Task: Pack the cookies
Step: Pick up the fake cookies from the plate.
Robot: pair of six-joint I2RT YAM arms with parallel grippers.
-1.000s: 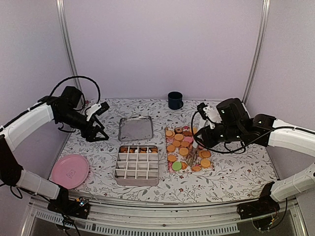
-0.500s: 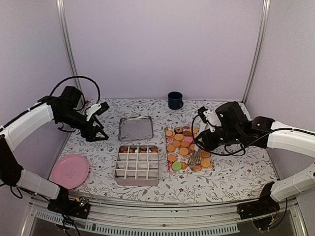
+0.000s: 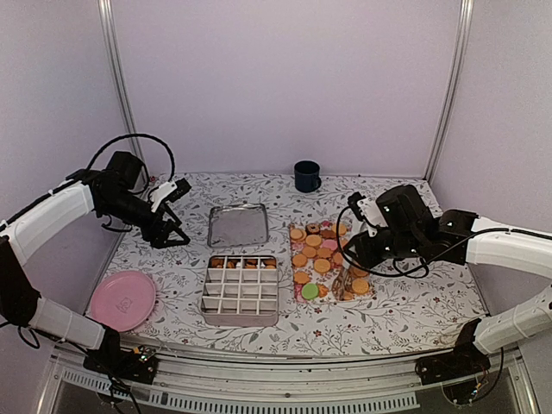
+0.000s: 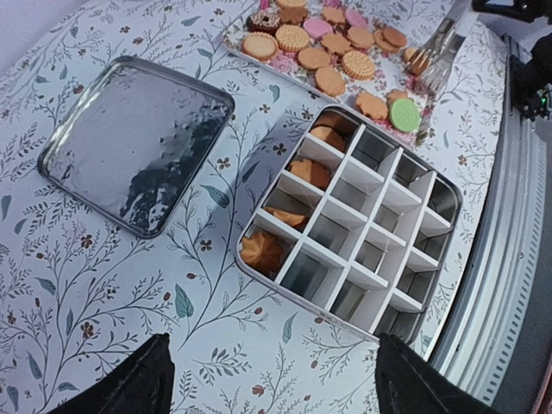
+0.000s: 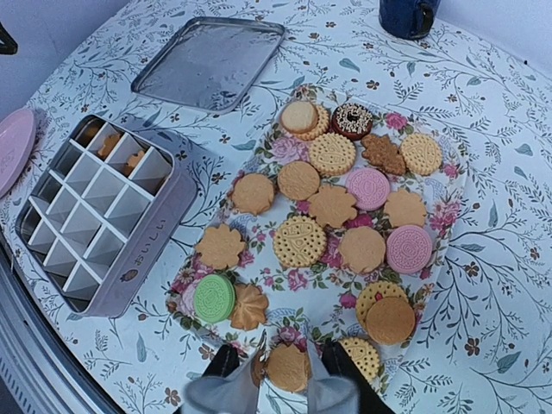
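Note:
The cookies [image 3: 321,255] lie on a floral tray [image 3: 291,231]; in the right wrist view they [image 5: 299,241] are mostly orange-tan, with pink ones, one green and one dark brown. A few cookies [image 4: 262,250] sit in the far row of the divided tin [image 3: 241,291]. My right gripper [image 5: 282,373] is shut on metal tongs [image 4: 436,50], raised over the tray's near end. The tong blades straddle an orange cookie [image 5: 287,366]. My left gripper [image 4: 272,388] is open and empty, raised over the table left of the tin [image 4: 349,217].
The tin's lid [image 3: 237,225] lies flat behind the tin. A pink plate [image 3: 123,299] sits at the front left. A dark blue mug [image 3: 307,176] stands at the back. Walls close in on three sides.
My right arm has moved down and toward the near end of the tray, bringing the tongs around an orange cookie. The left arm has not moved.

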